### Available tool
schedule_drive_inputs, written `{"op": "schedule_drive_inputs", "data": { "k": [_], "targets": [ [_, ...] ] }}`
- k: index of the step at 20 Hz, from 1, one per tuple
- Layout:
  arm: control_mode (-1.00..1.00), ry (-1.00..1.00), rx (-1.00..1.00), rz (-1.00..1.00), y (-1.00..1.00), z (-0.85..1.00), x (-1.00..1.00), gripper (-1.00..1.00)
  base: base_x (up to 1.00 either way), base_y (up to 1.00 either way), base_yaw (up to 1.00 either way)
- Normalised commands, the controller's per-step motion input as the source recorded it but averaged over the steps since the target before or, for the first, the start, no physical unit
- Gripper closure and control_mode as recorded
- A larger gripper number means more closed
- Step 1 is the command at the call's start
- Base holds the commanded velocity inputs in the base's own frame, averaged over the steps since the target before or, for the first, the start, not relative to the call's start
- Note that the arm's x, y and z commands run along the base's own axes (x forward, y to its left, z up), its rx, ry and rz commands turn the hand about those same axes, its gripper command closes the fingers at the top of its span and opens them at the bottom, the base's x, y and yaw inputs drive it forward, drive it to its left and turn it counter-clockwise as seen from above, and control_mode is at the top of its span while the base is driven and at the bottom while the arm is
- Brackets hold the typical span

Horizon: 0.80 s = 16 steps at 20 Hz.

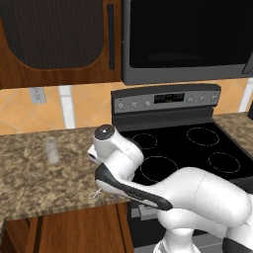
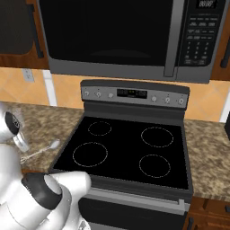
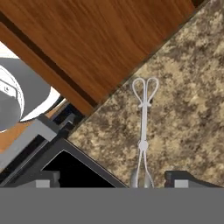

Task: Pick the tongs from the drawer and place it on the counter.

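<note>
The tongs (image 3: 143, 131) lie flat on the granite counter (image 3: 192, 87), close to its front edge and beside the stovetop; they also show as a thin silvery shape (image 2: 42, 150) left of the stove. My gripper (image 3: 111, 179) hovers just above them, open, its two fingertips (image 3: 179, 177) far apart, with the tongs' wider end between them and touching neither. Reddish-brown wood of the drawer and cabinet fronts (image 3: 87, 39) runs below the counter edge; I cannot tell whether the drawer stands open. A sliver of the tongs (image 1: 97, 193) pokes out under my arm.
A clear drinking glass (image 1: 51, 150) stands on the counter (image 1: 29, 173) to the left of my arm. The black glass stovetop (image 2: 126, 148) borders the tongs on the right. A microwave (image 2: 121, 36) hangs above the stove, and a dark-panelled cabinet door (image 1: 54, 34) is at upper left.
</note>
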Motion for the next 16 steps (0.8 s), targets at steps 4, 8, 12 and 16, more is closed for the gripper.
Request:
{"op": "schedule_drive_inputs", "data": {
  "k": [4,8,12,16],
  "targets": [
    [-1.00,-0.24,0.16,0.00,-1.00,0.07,-1.00,-1.00,0.00,0.00,0.00],
    [-1.00,-0.33,0.20,0.00,-1.00,0.51,-0.66,-1.00,0.00,0.00,0.00],
    [-1.00,-0.35,0.31,0.00,-1.00,0.96,-0.47,-1.00,0.00,0.00,0.00],
    [-1.00,-0.33,0.42,0.00,-1.00,1.00,-0.27,-1.00,0.00,0.00,0.00]
  ]
}}
